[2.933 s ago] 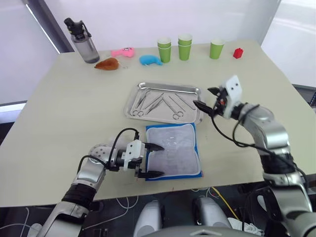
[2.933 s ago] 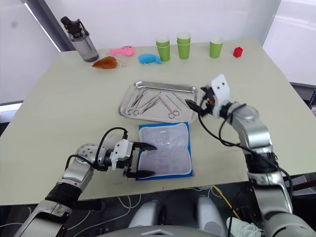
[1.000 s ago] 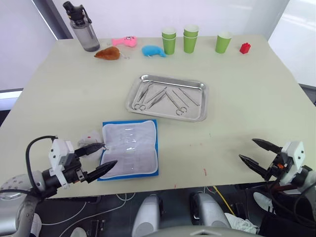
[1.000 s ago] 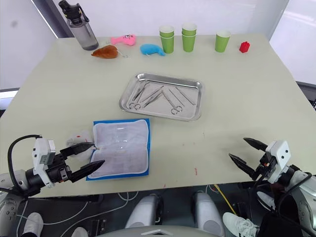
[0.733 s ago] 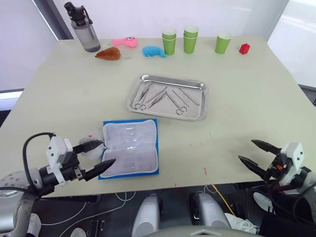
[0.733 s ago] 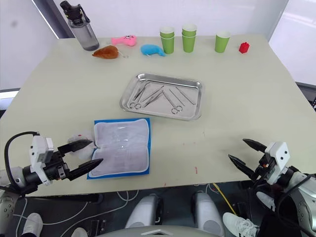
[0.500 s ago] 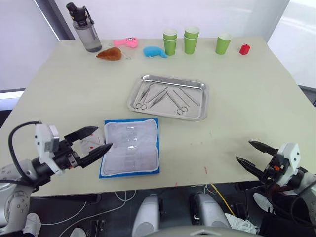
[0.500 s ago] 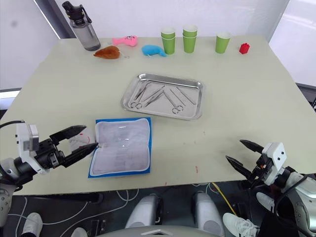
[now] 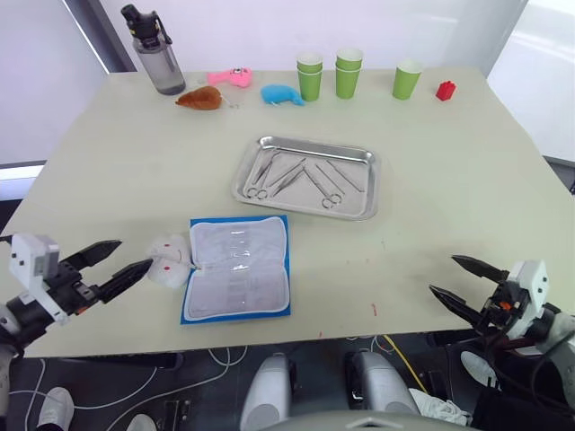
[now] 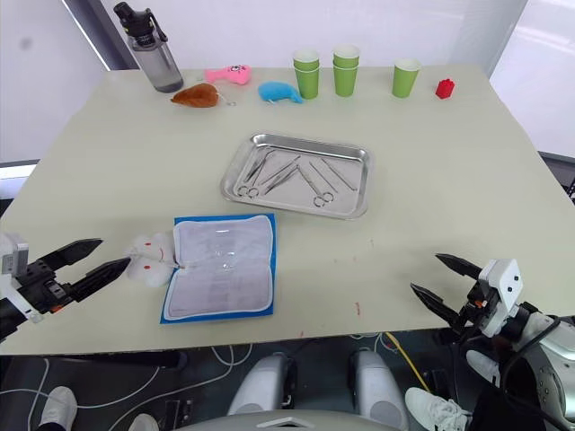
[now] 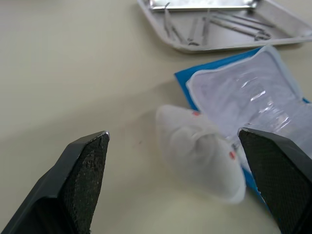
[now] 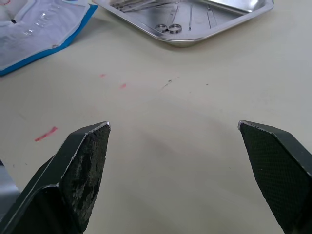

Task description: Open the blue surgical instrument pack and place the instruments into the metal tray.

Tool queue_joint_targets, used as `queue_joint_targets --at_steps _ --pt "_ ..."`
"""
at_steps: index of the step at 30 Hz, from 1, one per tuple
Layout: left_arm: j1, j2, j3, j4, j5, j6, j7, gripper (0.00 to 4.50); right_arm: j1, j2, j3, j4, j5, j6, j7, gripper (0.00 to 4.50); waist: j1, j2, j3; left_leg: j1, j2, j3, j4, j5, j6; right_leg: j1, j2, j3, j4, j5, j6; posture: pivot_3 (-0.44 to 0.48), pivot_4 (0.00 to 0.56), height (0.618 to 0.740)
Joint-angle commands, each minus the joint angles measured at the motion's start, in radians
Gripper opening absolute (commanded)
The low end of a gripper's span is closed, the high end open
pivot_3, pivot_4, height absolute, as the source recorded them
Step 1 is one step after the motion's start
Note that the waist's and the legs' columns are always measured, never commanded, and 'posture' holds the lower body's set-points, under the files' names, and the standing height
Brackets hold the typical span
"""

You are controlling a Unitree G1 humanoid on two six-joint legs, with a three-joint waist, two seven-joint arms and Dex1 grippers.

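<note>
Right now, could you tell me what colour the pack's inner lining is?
White, edged in blue on the pack; left eye view.

Blue pack (image 9: 238, 279) open flat, white lining up; instruments (image 9: 301, 178) in metal tray (image 9: 363, 209).

The table (image 9: 135, 171) carries the metal tray (image 9: 307, 178), pack (image 9: 236, 280), cups (image 9: 348, 72), and toys (image 9: 281, 93).

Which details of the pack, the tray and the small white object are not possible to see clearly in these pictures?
- Blue surgical instrument pack: head views, pockets too small to confirm empty.
- Instruments in the metal tray: overlapping, count uncertain.
- White object: left wrist view, blurred, identity unclear.
- Pack's near end: cut off by the left wrist view's edge.
</note>
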Motion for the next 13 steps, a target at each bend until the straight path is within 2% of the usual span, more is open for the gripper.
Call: queue_joint_targets --at_steps 1,5,13 --pt "0.021 0.030 0.020 0.063 0.055 -0.055 -0.025 4.50 0.029 -0.020 -0.081 -0.010 0.047 -0.023 0.025 4.40 0.000 0.000 0.000 0.000 0.000 0.000 0.000 0.000 0.000 0.000 0.000 0.000 0.000 0.000 0.000 0.000 0.150 0.734" --pt "0.034 0.026 -0.014 0.163 0.130 -0.156 -0.048 4.50 0.068 -0.022 -0.132 -0.002 0.073 -0.025 0.047 4.40 0.000 -0.001 -0.001 0.000 0.000 0.001 0.000 0.000 0.000 0.000 -0.001 0.001 0.000 0.000 0.000 0.000 0.150 0.734" --pt "-0.014 0.014 -0.047 0.274 0.162 -0.237 -0.070 4.50 0.120 -0.037 -0.199 0.018 0.082 -0.043 0.086 4.40 0.001 -0.005 -0.003 0.001 0.000 0.001 0.000 0.000 0.000 0.000 -0.001 0.000 0.001 0.000 0.000 0.000 0.150 0.734"
